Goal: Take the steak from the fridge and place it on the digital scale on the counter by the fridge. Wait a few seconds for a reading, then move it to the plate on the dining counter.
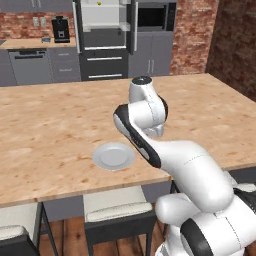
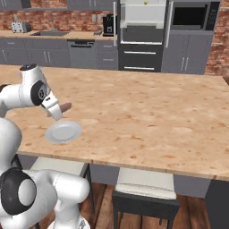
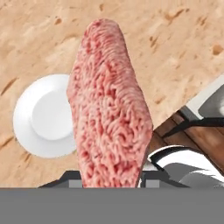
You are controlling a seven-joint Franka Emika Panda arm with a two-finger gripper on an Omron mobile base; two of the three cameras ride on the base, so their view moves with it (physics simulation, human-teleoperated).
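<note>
The pinkish-red steak (image 3: 109,105) stands on edge between the jaws of my gripper (image 3: 109,178), which is shut on it. In the right base view the gripper (image 2: 57,112) hangs low over the dining counter (image 2: 156,120), and the steak (image 2: 66,107) sticks out of it just above the far rim of the round white plate (image 2: 63,132). The hand view has the plate (image 3: 41,116) left of and partly behind the steak. From the left base, the plate (image 1: 114,156) lies bare near the counter's front edge, and my arm hides the hand. The fridge (image 1: 105,35) stands open at the back.
White-cushioned stools (image 1: 117,210) (image 2: 143,184) are tucked under the dining counter's near edge. On the back worktop, a black coffee machine (image 1: 60,29) stands beside a small pale flat device, likely the scale (image 1: 46,39). A microwave (image 2: 192,15) sits right of the fridge.
</note>
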